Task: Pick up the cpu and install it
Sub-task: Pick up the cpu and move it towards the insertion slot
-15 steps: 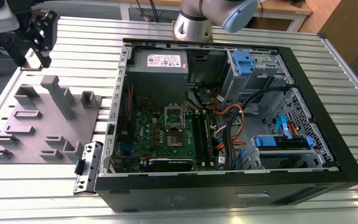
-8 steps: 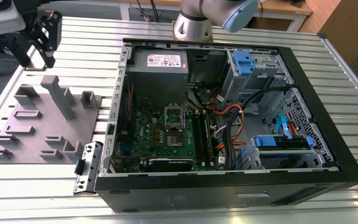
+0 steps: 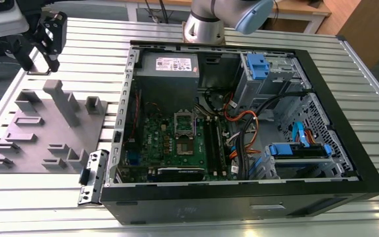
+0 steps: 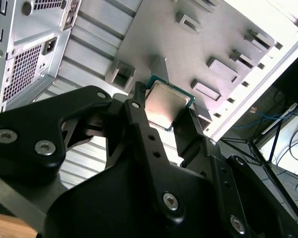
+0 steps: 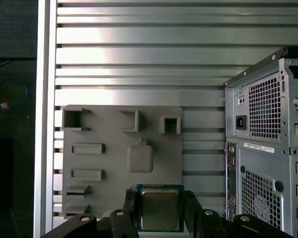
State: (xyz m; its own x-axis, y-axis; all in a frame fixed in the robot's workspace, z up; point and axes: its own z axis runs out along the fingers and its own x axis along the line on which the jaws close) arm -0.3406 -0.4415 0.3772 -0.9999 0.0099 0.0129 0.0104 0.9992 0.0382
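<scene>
Near grey moulded plastic tray (image 5: 104,129), black two-finger gripper (image 5: 160,201) pinches small square silver-topped cpu (image 5: 160,213) by opposite edges, probably sparing underside contacts; open black computer case (image 3: 242,123) alongside.

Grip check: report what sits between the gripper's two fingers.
The cpu, clamped between the fingers of the gripper; this shows in both wrist views.

No legible text anywhere. White printed label (image 3: 175,63) on grey metal power supply box (image 3: 170,86): print too small. White sticker strip (image 5: 260,147) on silver perforated case rear (image 5: 268,188): unreadable.
</scene>
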